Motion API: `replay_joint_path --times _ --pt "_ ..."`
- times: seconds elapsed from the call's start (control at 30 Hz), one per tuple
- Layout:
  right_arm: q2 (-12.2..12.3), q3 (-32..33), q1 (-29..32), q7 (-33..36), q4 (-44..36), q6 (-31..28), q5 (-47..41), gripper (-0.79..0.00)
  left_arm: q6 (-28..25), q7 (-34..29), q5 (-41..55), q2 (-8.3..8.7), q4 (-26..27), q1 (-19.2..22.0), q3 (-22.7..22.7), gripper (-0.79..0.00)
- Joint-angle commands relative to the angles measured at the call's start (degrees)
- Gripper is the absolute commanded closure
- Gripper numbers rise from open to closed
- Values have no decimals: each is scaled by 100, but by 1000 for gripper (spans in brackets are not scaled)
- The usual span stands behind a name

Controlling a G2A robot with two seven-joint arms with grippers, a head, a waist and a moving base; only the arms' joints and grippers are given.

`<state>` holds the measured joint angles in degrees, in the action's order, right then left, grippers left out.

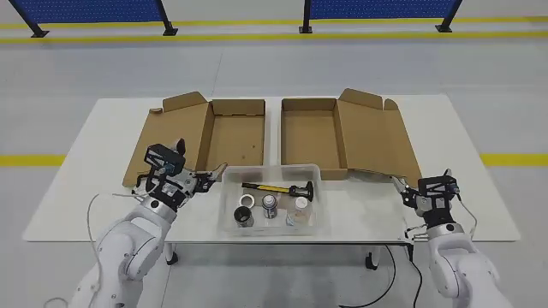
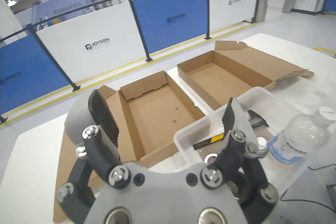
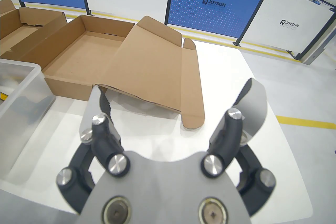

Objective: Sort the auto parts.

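So, quick rundown of how it sits:

- The left gripper (image 1: 201, 162) (image 2: 162, 101) is spread wide with nothing between its fingers. It is held well above the table (image 1: 103, 137).
- The right gripper (image 1: 422, 184) (image 3: 173, 87) is the same deal: wide open and holding nothing.
- The clear plastic bin (image 1: 228, 190) (image 2: 183, 134) sits between the two grippers. It's just beside the left one and farther off from the right one.
- The parts are all in that bin:
  - a black-and-yellow hammer lies across the far half
  - a few small round bits (image 1: 243, 216) sit on the near side
  - a clear bottle (image 2: 299, 138) with a white cap is also in there
- The left box (image 1: 235, 137) (image 2: 157, 114) is open, right ahead of the left gripper. Its lid flap is folded out and sits just beside that gripper's outer finger.
- The right box (image 1: 310, 137) (image 3: 86, 51) is also open, ahead of the right gripper and off toward the bin. Its lid lies flat on the table straight in front of the fingers.
- The two boxes sit side by side, close together, just beyond the bin.
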<state>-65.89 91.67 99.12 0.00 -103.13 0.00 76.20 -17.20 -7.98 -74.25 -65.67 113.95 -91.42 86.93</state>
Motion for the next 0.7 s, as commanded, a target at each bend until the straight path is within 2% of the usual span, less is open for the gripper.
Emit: replay_joint_path --times 0.0,0.23,0.33,0.67 --pt "0 0 0 0 0 0 0 -785 -118 -83 16 -12 50 106 -219 -785" --pt "0 0 0 0 0 0 0 -785 -660 -361 -350 -51 69 415 -1160 -785" --pt "0 0 0 0 0 0 0 -785 -722 -380 -491 -74 1 479 -1496 -785" --pt "0 0 0 0 0 0 0 -785 -704 -409 -491 -153 -281 708 -2157 -785"
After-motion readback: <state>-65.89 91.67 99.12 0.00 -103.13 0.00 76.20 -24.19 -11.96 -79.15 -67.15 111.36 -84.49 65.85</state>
